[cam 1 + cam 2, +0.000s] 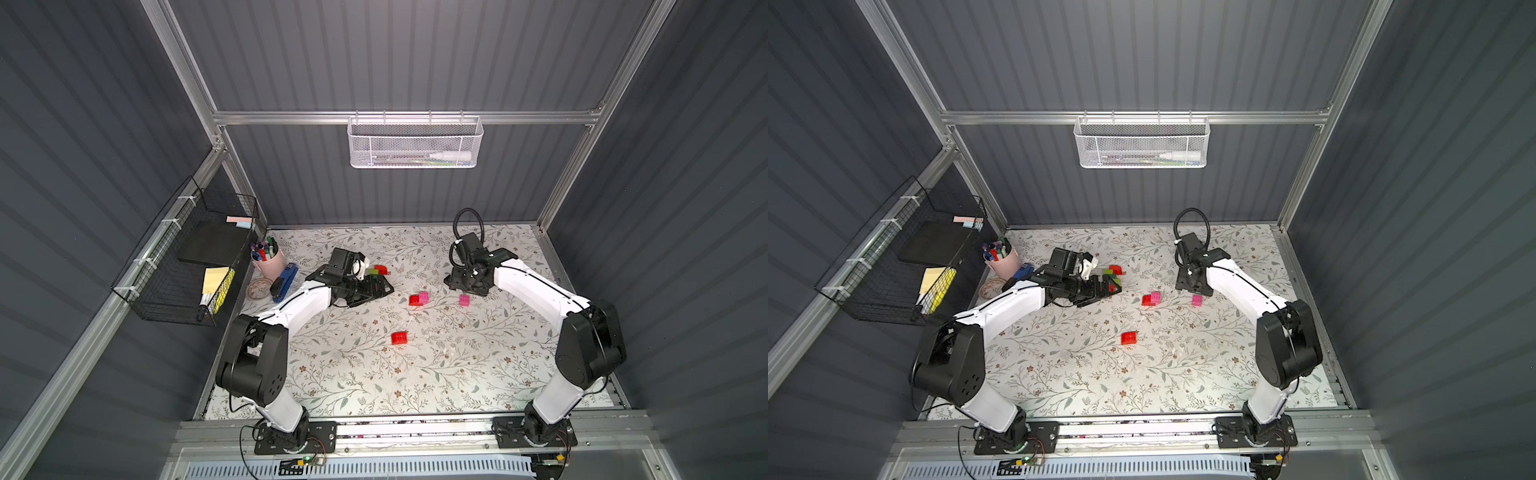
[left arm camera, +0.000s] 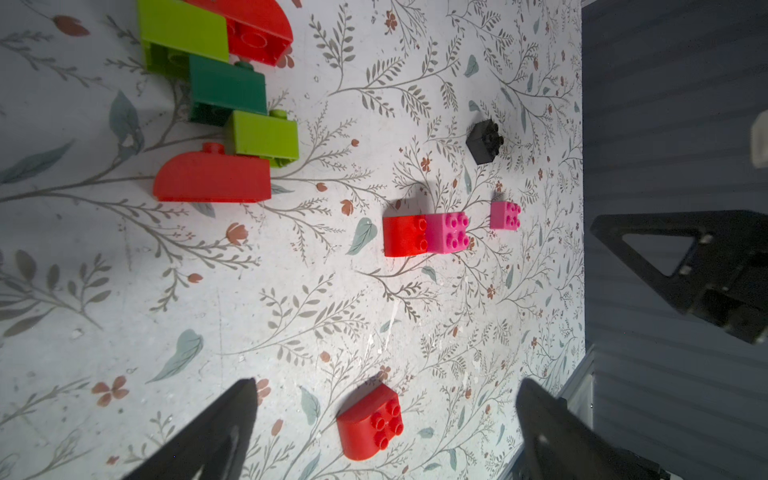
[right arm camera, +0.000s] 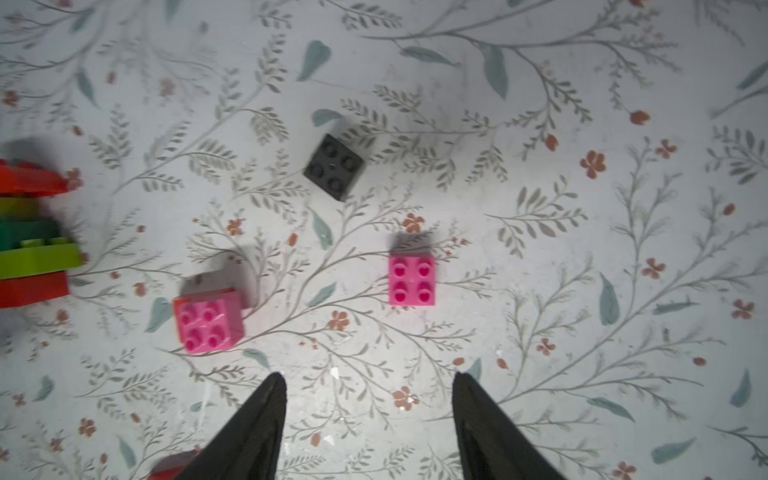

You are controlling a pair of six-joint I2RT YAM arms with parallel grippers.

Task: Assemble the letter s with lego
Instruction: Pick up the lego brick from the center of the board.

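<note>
- Top views: the S build lies on the bench, left of centre toward the far side, just beside the left jaws. A red-pink pair sits mid-bench. A pink brick lies right of it, near the right jaws. A red brick lies alone, nearer.
- Left wrist: the S build is on its side, with red, lime, dark green, lime and red pieces stepped in a zigzag. A black brick stands beyond the pair. The left jaws are spread wide and hold nothing.
- Right wrist: the right jaws are parted and empty over bare bench. The pink brick is just ahead, the black brick is farther on, and the pair is off to the left.
- Handling, as I judge it: the bricks are light, hard, smooth plastic that won't give, so a skewed pinch will likely squirt one out. Grip a brick on two flat, opposite side walls, low down, not on the studs or the rounded red faces. The S build hangs together by stud friction only, so squeeze along a single piece rather than across a joint.
</note>
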